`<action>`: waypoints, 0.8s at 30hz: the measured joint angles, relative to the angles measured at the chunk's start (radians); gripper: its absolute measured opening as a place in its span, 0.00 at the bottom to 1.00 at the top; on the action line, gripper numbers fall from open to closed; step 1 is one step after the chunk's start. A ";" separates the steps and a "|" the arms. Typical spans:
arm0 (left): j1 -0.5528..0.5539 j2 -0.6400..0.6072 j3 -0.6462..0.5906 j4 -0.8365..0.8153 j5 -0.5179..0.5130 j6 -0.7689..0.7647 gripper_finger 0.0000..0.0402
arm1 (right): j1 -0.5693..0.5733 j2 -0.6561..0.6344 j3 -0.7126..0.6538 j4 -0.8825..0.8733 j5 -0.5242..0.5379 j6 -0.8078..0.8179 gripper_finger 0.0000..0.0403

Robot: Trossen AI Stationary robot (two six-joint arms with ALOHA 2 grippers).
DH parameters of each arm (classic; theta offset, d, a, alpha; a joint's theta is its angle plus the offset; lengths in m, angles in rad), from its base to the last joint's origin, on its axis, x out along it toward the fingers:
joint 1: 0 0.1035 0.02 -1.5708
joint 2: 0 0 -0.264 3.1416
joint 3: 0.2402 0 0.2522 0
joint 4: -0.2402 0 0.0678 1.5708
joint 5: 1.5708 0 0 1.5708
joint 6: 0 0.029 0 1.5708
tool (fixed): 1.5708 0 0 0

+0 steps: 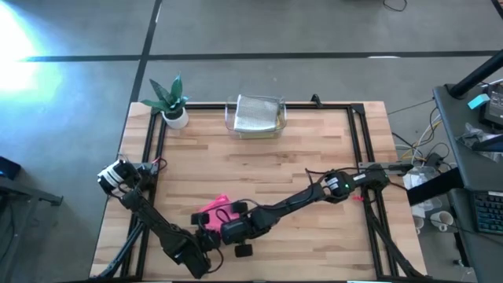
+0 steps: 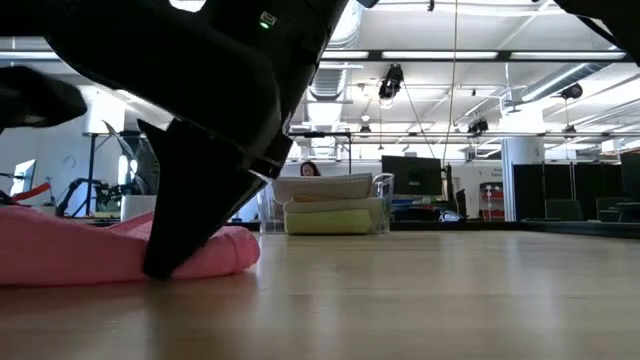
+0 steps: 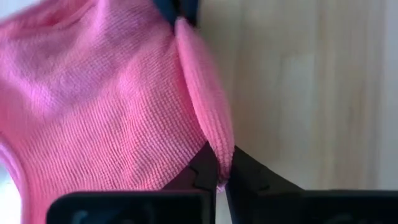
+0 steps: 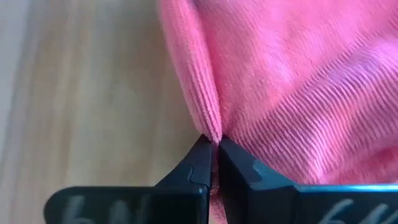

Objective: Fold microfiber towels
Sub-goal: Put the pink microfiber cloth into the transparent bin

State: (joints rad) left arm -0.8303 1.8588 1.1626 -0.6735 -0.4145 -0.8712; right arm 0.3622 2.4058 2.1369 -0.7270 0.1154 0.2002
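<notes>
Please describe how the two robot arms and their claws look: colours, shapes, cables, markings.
Both arms are black and jointed, with black cables running along them. The left arm's base is pale grey; a green light glows on the right arm. The left claw and right claw each have two dark, wedge-shaped fingers on a flat black bar.

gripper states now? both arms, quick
Left gripper: shut on the pink towel, pinching its edge.
Right gripper: shut on the pink towel's edge too.
</notes>
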 joint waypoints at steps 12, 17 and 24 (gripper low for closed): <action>0.052 -0.192 0.070 -0.162 0.021 0.102 0.00 | 0.014 -0.095 0.140 -0.212 -0.040 0.187 0.02; 0.103 -0.295 0.088 -0.183 0.005 0.200 0.00 | 0.015 -0.156 0.193 -0.286 -0.017 0.250 0.02; 0.212 -0.405 0.101 -0.181 -0.016 0.348 0.00 | 0.006 -0.236 0.208 -0.398 0.103 0.265 0.02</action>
State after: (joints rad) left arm -0.6184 1.4535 1.2636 -0.8543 -0.4305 -0.5236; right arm 0.3682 2.1694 2.3446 -1.1247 0.2188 0.4648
